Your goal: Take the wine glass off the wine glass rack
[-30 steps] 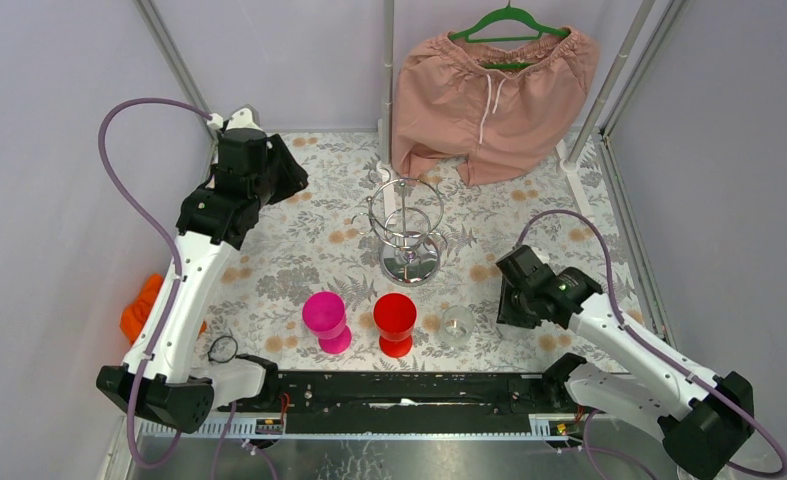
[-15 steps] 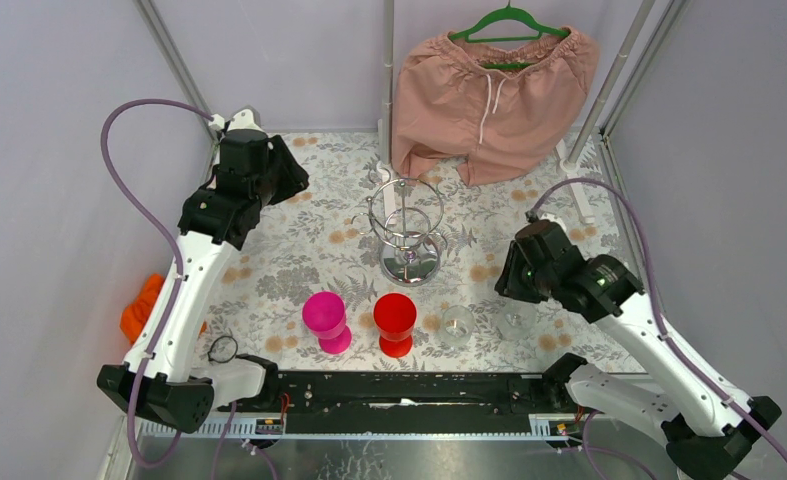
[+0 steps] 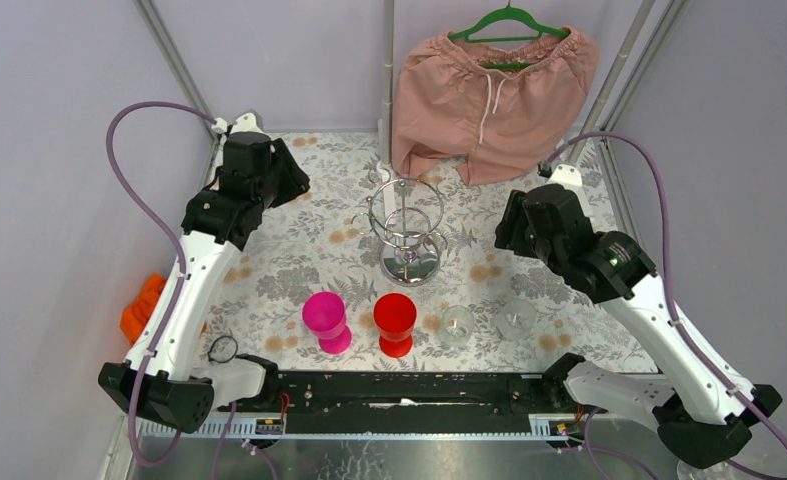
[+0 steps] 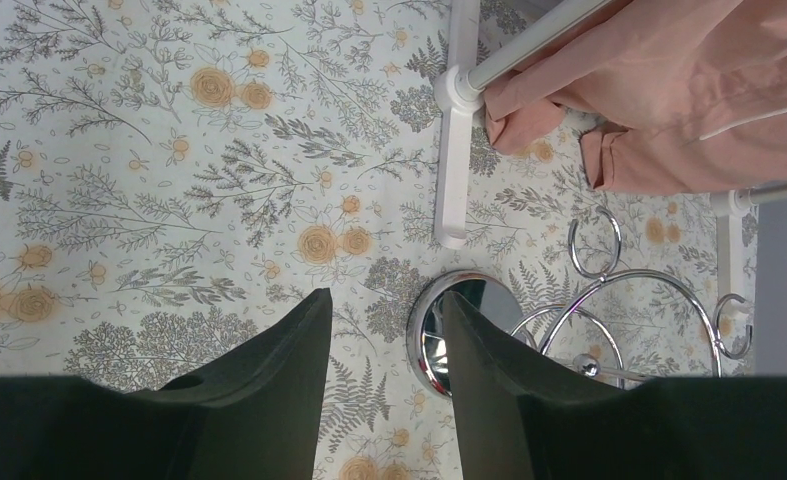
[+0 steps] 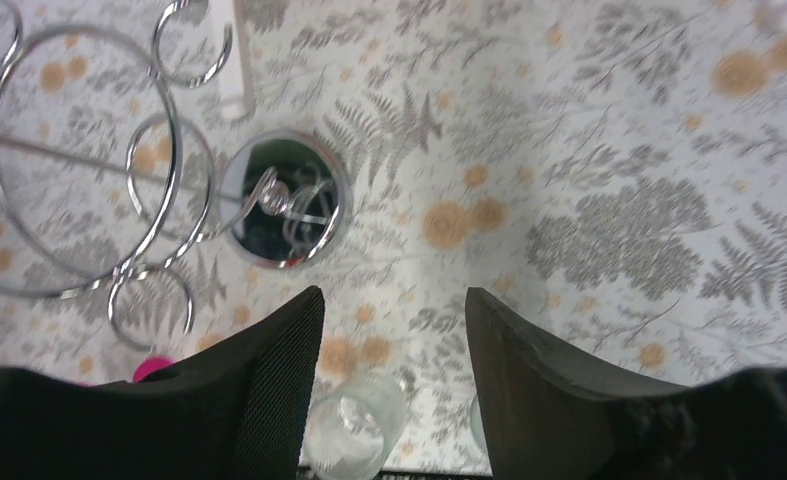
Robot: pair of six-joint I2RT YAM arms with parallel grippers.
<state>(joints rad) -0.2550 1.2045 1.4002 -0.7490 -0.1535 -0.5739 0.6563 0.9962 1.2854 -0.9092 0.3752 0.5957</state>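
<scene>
Standing on the bench [image 3: 299,262] at five o'clock from the wine glass rack [image 3: 407,235], the clear wine glass [image 3: 457,325] and its twin [image 3: 517,320] look light, slippery, fragile; better grasp the bowl gently. Left gripper [image 4: 384,385] and right gripper [image 5: 394,350] gape, empty.

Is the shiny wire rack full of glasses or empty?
Empty. The looped rings of the shiny chrome wire rack are bare in every view; no glass hangs from them.
</scene>
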